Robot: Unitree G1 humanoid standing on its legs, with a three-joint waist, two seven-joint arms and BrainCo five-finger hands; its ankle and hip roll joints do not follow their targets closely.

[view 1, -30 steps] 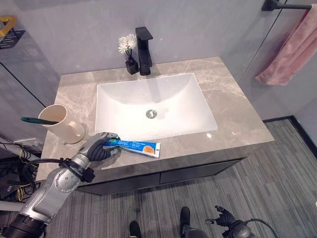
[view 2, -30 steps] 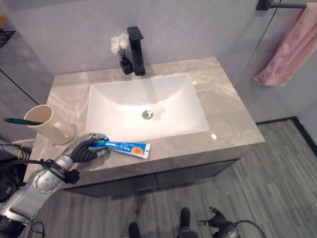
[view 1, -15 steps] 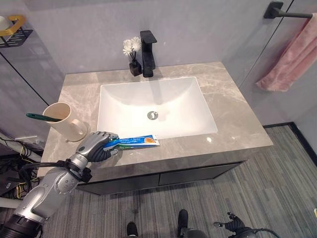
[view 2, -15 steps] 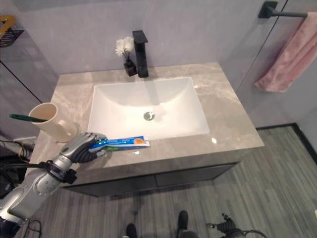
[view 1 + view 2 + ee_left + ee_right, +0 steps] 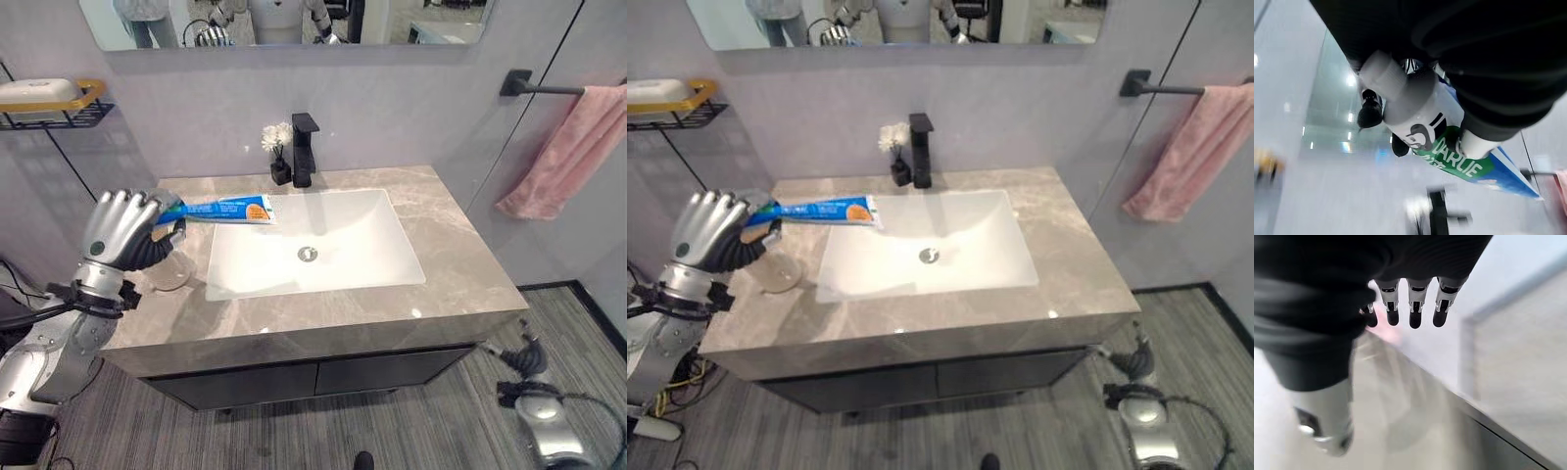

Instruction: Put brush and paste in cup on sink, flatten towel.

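The cup [image 5: 776, 271] is mostly hidden behind the left hand [image 5: 122, 231], only its base showing on the tabletop [image 5: 323, 318]. The hand also covers the paste tube's [image 5: 220, 210] capped end. The pink towel [image 5: 563, 157] is cut off by the picture's right edge.

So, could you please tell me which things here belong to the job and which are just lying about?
Belonging to the job:
- toothpaste tube, held in the left hand
- cup, partly hidden behind that hand
- sink
- pink towel, hanging bunched on its rail

Just lying about:
- black tap
- small flower vase
- soap rack on the wall
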